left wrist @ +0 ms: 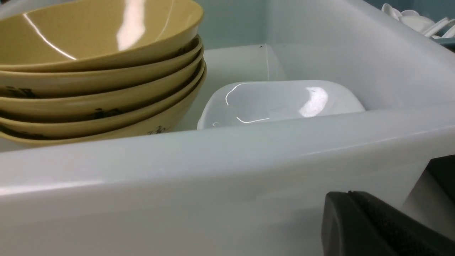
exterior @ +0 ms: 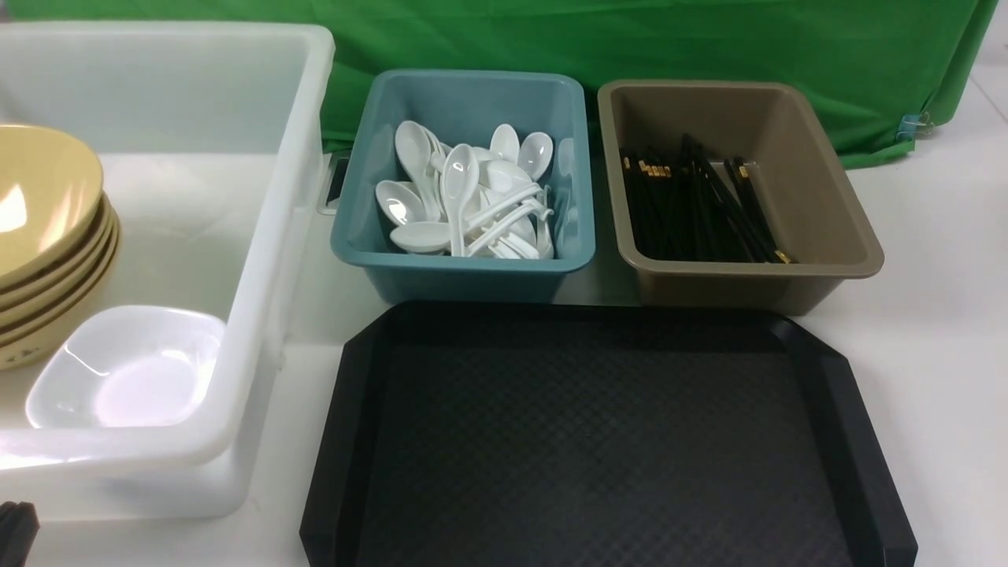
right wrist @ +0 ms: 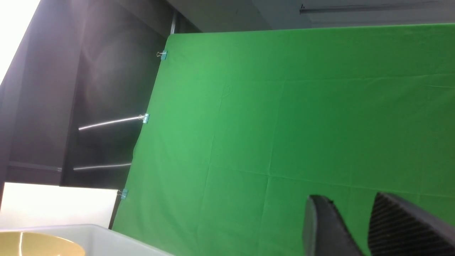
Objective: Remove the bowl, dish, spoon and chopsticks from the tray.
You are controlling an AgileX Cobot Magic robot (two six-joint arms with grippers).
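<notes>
Black tray (exterior: 606,441) bare, mustard bowl (exterior: 39,197) atop stack

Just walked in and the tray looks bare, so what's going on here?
Nothing is being handled right now. The black tray holds nothing. Mustard bowls are stacked beside a white dish in the white tub, spoons fill the teal bin, and chopsticks lie in the brown bin. The right pincer is open and holds nothing, facing the green backdrop.

No legible text or labels.
</notes>
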